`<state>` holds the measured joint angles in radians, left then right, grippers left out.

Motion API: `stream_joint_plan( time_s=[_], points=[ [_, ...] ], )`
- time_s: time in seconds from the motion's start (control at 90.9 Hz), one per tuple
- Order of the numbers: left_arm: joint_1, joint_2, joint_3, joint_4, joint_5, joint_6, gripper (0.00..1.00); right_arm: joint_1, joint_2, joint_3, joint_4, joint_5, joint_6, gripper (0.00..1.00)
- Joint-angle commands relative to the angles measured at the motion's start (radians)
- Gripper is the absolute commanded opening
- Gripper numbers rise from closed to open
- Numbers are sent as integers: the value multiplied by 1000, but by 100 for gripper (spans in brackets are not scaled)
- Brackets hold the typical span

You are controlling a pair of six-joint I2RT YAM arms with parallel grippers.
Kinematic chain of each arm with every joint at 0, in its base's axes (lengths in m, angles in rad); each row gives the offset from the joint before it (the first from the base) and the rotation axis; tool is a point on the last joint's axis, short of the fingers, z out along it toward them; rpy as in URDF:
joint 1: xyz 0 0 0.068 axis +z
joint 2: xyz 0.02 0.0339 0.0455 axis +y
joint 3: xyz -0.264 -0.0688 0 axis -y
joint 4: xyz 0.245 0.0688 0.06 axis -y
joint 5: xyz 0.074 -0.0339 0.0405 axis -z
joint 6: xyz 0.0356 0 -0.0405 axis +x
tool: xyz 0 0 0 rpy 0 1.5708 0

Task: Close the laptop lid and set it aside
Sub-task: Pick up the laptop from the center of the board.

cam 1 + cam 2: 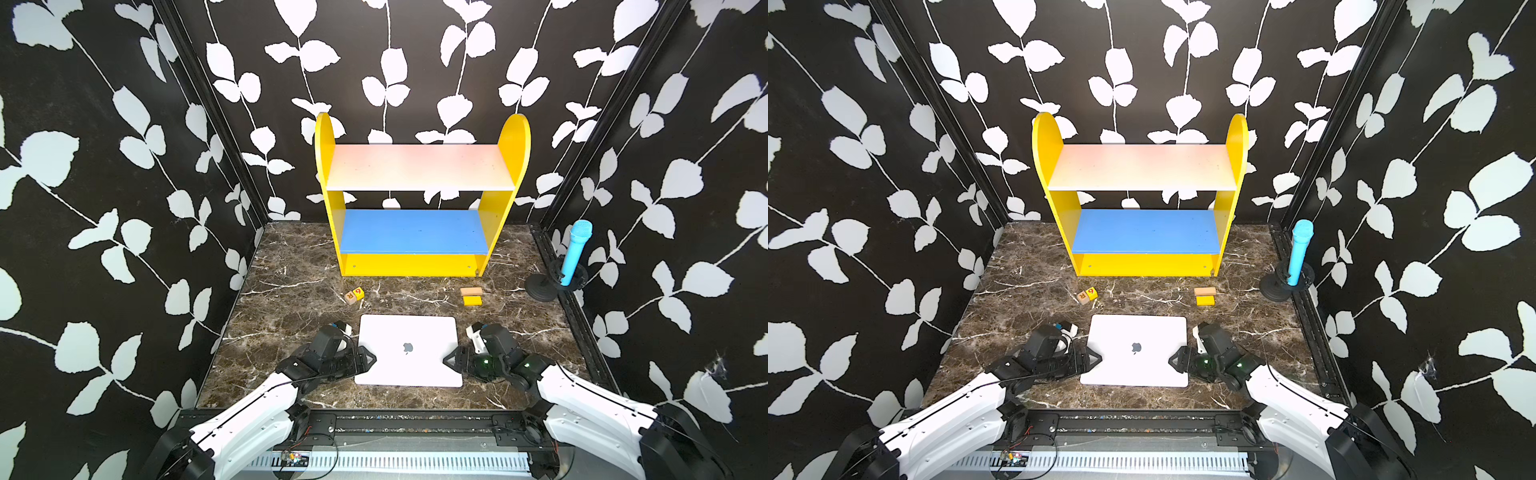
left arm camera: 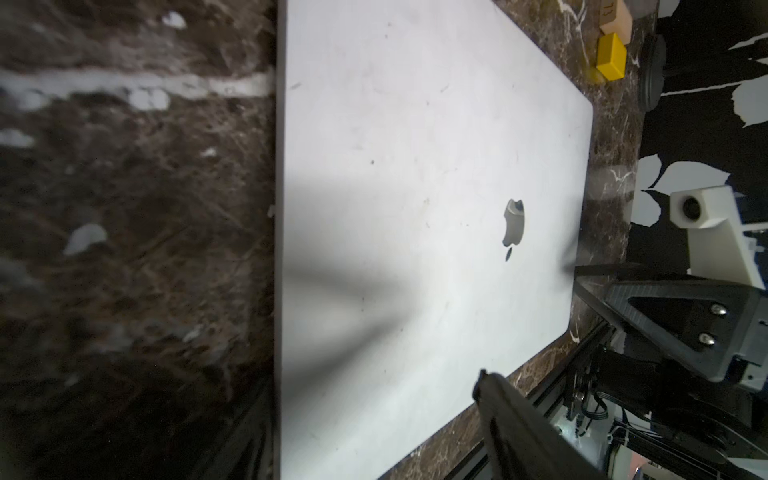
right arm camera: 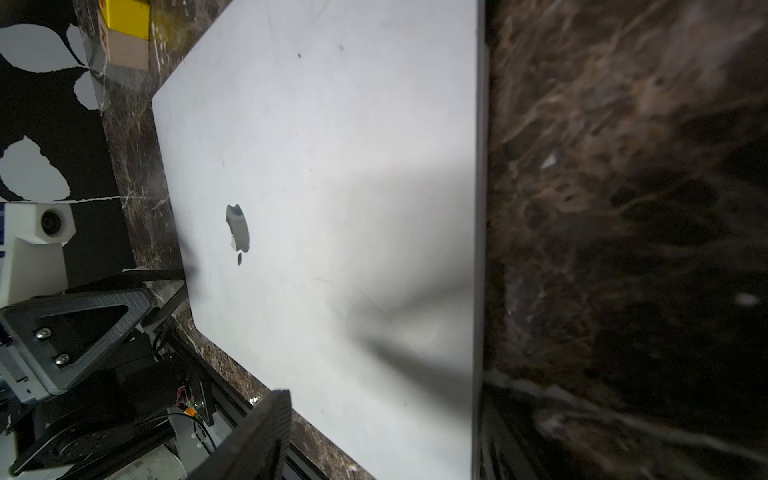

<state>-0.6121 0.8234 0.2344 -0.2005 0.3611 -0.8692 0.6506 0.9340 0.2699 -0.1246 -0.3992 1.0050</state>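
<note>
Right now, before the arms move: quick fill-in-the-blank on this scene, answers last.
1. The laptop lies flat on the table, its lid ____.
2. The left pincer is at one side edge of the laptop, the right pincer at the ____ edge.
3. The shelf has a pink upper board and a ____ lower one.
4. The microphone stands on the robot's ____ side.
Answers: closed; opposite; blue; right.

A staged robot test booth: leaf-print wall panels (image 1: 104, 166), marble-look tabletop (image 1: 291, 299), black frame rails (image 1: 415, 419).
</note>
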Motion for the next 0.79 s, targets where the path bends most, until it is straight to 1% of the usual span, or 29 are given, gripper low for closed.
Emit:
stream_joint_plan(
  time_s=[0.0,0.154,0.352,0.781],
  points=[
    [-11,4,-28,101,104,-36,77,9,-18,-14,146,-98,57,71],
    [-11,-1,-31,128,110,-50,76,7,-42,-29,184,-98,88,67],
    [-11,-13,-35,154,111,-67,73,6,-85,-30,188,-79,103,64],
    [-11,-43,-79,283,126,-132,69,4,-129,-59,277,-53,170,58]
  ],
)
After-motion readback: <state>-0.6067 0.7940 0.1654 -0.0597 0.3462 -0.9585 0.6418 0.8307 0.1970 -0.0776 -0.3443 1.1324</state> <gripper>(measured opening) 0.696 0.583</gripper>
